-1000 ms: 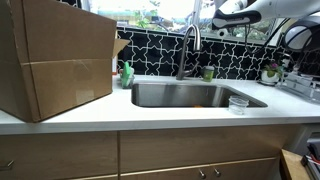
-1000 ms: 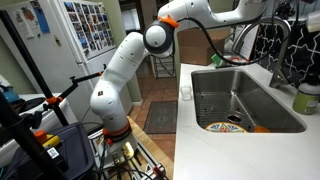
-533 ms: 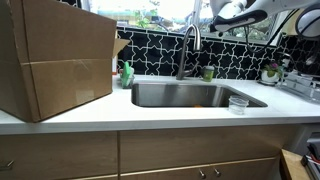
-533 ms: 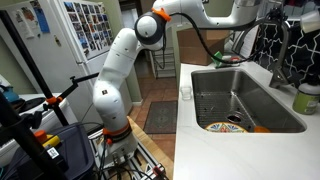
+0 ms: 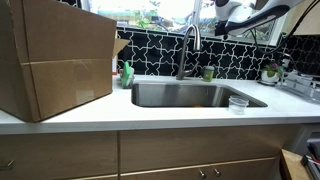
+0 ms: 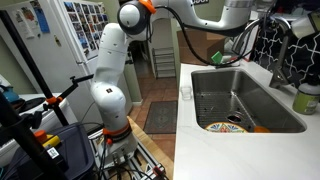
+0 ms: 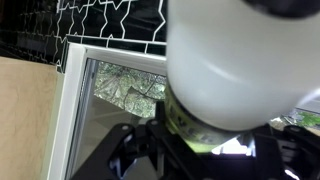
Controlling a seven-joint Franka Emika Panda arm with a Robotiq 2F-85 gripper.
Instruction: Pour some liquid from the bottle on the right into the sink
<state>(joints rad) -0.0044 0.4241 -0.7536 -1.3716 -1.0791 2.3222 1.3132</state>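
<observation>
Above the sink (image 5: 180,93), near the upper edge of both exterior views, the Panda arm (image 5: 268,10) carries its tool (image 7: 205,148) well clear of the counter (image 5: 150,112).

Wrist view: the tool is clamped on a white bottle (image 7: 240,55), whose broad pale body fills the upper right of the frame. A yellow-green band (image 7: 188,118) rings the bottle just beside the dark fingers (image 7: 128,150), which flank it on both sides. Behind the bottle lie a white window frame (image 7: 70,110) and black tiling (image 7: 100,20) with a white net pattern. The bottle's opening is hidden, and its tilt cannot be told.

Exterior views: the steel sink is set into the white counter, with a curved faucet (image 5: 187,45) at its back edge. A large cardboard box (image 5: 55,60) stands on the counter at the frame's left, with a green object (image 5: 127,73) just beside it. A small clear cup (image 5: 238,102) sits on the counter near the sink's right rim. A coloured dish (image 6: 225,125) lies on the sink floor, and 1 pale container (image 6: 305,98) stands on the counter beside the basin.
</observation>
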